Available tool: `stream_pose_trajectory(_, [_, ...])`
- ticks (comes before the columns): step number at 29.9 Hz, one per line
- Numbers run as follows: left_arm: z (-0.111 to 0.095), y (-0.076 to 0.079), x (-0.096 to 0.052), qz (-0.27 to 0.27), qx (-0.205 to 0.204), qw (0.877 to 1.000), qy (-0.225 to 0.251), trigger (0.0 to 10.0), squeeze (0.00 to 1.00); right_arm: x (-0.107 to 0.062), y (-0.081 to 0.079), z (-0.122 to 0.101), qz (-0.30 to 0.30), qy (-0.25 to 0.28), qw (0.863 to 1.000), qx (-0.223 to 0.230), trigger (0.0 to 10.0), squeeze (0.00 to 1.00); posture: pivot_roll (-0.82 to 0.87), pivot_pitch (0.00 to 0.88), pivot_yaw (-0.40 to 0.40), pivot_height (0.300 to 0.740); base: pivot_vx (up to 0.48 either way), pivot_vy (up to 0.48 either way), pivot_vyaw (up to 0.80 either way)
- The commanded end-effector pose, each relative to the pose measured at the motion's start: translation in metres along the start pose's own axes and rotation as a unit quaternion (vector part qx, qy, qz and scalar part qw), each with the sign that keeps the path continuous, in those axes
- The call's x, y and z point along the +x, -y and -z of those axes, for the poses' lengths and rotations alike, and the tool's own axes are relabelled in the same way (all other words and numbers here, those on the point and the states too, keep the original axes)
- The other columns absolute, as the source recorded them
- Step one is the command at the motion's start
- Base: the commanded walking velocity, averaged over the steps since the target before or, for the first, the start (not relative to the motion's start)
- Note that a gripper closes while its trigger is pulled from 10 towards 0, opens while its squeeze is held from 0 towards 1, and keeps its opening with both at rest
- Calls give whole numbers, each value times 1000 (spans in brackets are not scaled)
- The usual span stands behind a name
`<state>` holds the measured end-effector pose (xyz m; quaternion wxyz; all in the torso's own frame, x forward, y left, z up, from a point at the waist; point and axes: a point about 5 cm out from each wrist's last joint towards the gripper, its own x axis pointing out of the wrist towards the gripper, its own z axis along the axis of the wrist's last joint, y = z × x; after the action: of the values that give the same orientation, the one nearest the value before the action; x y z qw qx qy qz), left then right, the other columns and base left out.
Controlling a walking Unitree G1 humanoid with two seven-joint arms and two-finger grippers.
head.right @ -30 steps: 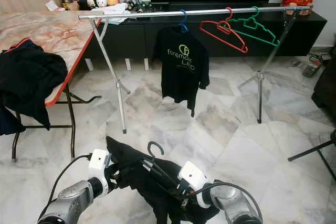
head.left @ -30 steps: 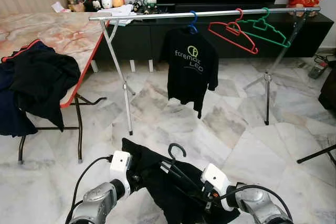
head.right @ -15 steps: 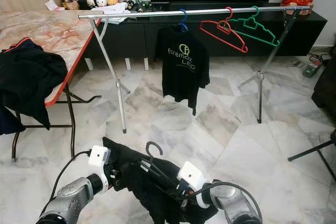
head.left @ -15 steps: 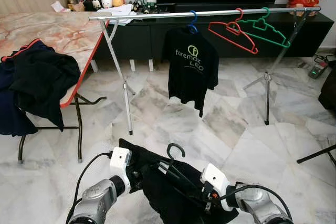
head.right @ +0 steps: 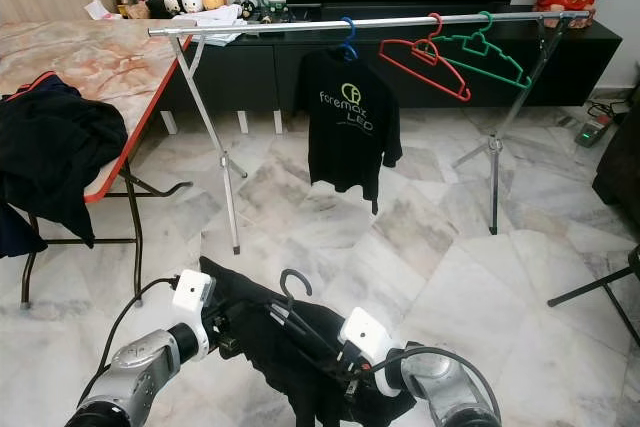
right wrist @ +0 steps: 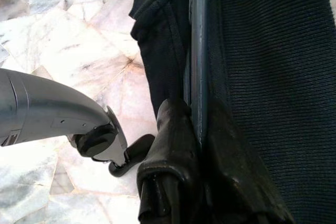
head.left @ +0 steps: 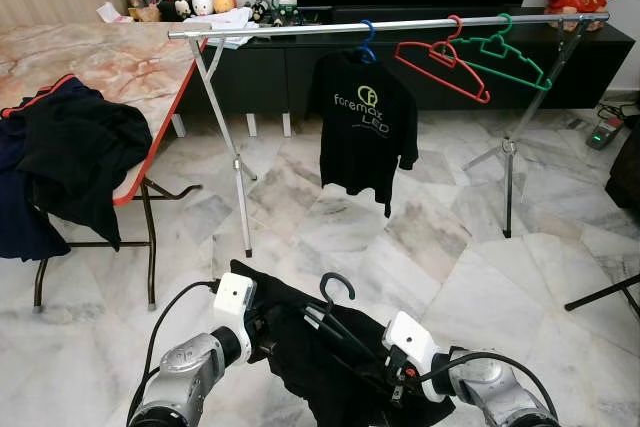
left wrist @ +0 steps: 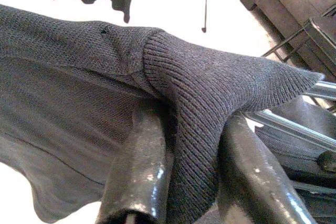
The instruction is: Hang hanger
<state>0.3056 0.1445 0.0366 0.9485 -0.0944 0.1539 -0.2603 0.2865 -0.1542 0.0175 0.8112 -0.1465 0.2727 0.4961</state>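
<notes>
Hanger (head.left: 337, 319), black, is held low before the robot, well short of the rail, hook (head.left: 335, 284) up, with a black garment (head.left: 320, 367) held against it. Right gripper (right wrist: 197, 145) is clamped on the hanger's bar, as seen in the right wrist view. Left gripper (left wrist: 191, 145) is pinched together on a ribbed edge of the garment, fabric squeezed between its two fingers (left wrist: 137, 171).

Clothes rail (head.left: 390, 26) stands across the marble floor (head.left: 450, 247), well apart from the robot. Already hung on it: a black printed T-shirt (head.left: 365, 132) on a blue hanger (head.left: 368, 40), then an empty red hanger (head.left: 443, 65) and an empty green hanger (head.left: 500, 52) to its right. More dark clothing (head.left: 70, 162) is heaped on the table (head.left: 110, 57) at left.

Progress, judged: garment is still being put on the hanger, not yet seated on both shoulders. Left to do: garment fully onto the hanger, approach to the rail, lift, and hook set over the bar, likely in the bare stretch left of the T-shirt.
</notes>
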Motion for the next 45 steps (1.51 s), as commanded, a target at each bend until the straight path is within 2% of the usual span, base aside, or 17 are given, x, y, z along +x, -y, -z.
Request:
stream_pose_trajectory(1, [-4,-1,0,1,25,1000,0,0,0,0,0,-3,3,12,1000,-8,0,0,-26,87,10,740,0,0,0])
stream_pose_trajectory(7, [-10,-1,2,-7,31,999,6,0,0,0,0,-3,2,10,1000,-9,0,0,-24,88,11,740,0,0,0])
stream_pose_trajectory(8, [-13,-7,3,-44,32,999,5,0,0,0,-1,-1,0,-2,1000,-17,0,0,-23,86,12,740,0,0,0])
stream_pose_trajectory(14, [-19,-27,0,-141,14,990,8,0,0,-3,-5,19,-17,-98,992,-77,0,0,-23,85,10,740,0,0,0])
stream_pose_trajectory(18, [-20,-47,-10,-233,17,972,-4,0,0,-9,-8,34,-17,-134,987,-88,0,0,-24,85,10,740,0,0,0])
stream_pose_trajectory(23, [-10,-62,-22,-299,71,950,-62,0,0,-17,-8,40,-19,-130,988,-79,0,0,-25,85,10,740,0,0,0])
stream_pose_trajectory(24, [-8,-67,-27,-326,87,938,-79,0,0,-20,-10,44,-31,-132,988,-79,0,0,-28,86,12,740,0,0,0])
stream_pose_trajectory(26, [-7,-70,-29,-339,95,932,-86,0,0,-21,-11,45,-32,-136,987,-80,0,0,-30,86,11,740,0,0,0])
stream_pose_trajectory(32, [-6,-84,-43,-418,85,900,-86,0,0,-32,-15,60,-59,-179,977,-101,0,0,-35,85,13,740,0,0,0])
stream_pose_trajectory(35, [-7,-86,-44,-431,83,895,-82,0,0,-34,-17,62,-71,-181,976,-100,0,0,-36,86,12,740,0,0,0])
stream_pose_trajectory(38, [-14,-85,-42,-422,83,901,-53,0,0,-35,-17,62,-77,-179,976,-99,0,0,-36,88,11,740,0,0,0])
stream_pose_trajectory(40, [-20,-74,-30,-366,97,925,-29,0,0,-36,-16,63,-71,-192,972,-116,0,0,-35,88,11,740,0,0,0])
stream_pose_trajectory(41, [-23,-60,-19,-298,112,948,-14,0,0,-36,-16,64,-68,-200,969,-127,0,0,-34,89,11,740,0,0,0])
stream_pose_trajectory(42, [-23,-60,-19,-298,112,948,-14,0,0,-36,-16,64,-68,-200,969,-127,0,0,-34,89,11,740,0,0,0])
stream_pose_trajectory(43, [-26,-42,-7,-221,108,969,6,0,0,-34,-16,64,-68,-204,968,-133,0,0,-33,89,11,740,0,0,0])
stream_pose_trajectory(44, [-28,-35,-3,-188,94,978,18,0,0,-33,-17,63,-68,-203,967,-136,0,0,-32,89,11,740,0,0,0])
stream_pose_trajectory(45, [-28,-35,-3,-188,94,978,18,0,0,-33,-17,63,-68,-203,967,-136,0,0,-32,89,11,740,0,0,0])
